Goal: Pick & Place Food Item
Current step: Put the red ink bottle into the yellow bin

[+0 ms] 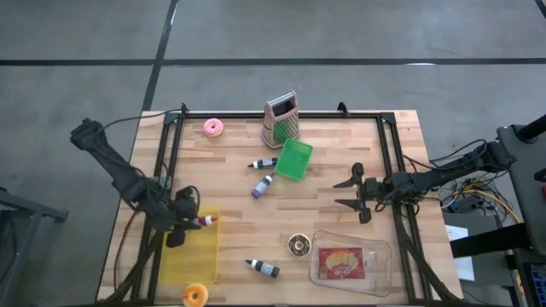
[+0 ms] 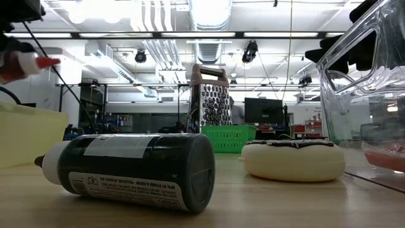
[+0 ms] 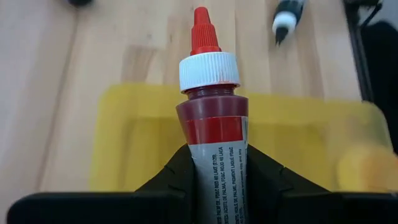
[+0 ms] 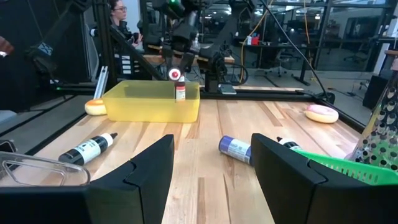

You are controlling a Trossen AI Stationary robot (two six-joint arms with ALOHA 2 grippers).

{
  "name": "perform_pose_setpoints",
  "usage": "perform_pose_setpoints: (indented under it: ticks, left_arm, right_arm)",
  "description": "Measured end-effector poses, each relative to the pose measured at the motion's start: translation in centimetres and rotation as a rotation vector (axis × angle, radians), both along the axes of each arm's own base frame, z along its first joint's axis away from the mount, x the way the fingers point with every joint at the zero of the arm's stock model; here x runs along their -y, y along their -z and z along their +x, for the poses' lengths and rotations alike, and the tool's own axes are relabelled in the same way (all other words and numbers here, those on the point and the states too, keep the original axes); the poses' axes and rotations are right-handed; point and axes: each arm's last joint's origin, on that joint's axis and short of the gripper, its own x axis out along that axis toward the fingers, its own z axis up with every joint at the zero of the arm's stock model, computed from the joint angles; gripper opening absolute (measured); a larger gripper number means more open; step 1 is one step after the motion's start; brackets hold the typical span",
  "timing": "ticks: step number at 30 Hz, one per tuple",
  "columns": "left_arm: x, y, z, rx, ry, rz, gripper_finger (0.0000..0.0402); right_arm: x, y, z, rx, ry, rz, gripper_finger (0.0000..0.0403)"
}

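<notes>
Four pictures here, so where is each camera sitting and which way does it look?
High view: overhead, looking down; both arms show.
Low view: tabletop level, facing a lying black bottle; both arms partly show.
Left wrist view: behind the left gripper, shut on a red-capped bottle over a yellow plastic tray.
Right wrist view: between the open right gripper, facing across the table.
Both wrist views share that bottle and tray.

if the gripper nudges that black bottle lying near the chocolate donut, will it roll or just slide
The black bottle would probably roll: it lies on its side on the bare wooden table, and the low view shows a round body. A push along its length would more likely slide it. Its label looks smooth, so it may slip against the jaws.
</notes>
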Motion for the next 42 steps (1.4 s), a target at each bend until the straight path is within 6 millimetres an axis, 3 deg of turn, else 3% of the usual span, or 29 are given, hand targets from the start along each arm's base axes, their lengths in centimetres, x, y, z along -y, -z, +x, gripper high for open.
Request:
perform_pose_setpoints:
  ticks: [8,23,37,42]
  left_arm:
    - [0.8,1.0,0.4,-0.115,0.062,-0.005,0.0090]
    - [2.3,2.0,0.5,-0.340,0.238,-0.190,0.0090]
    - [3.6,2.8,1.6,-0.356,0.275,-0.239,0.0090]
    - [3.8,2.5,1.9,-0.324,0.278,-0.279,0.0174]
  right_arm:
    - [0.0,0.0,0.0,0.001,0.000,0.003,0.0207]
    - [0.0,0.0,0.0,0.005,0.000,0.003,0.0207]
    - [0.0,-0.1,0.0,0.006,0.000,0.003,0.0207]
    - [0.0,-0.1,0.0,0.008,-0.001,0.003,0.0207]
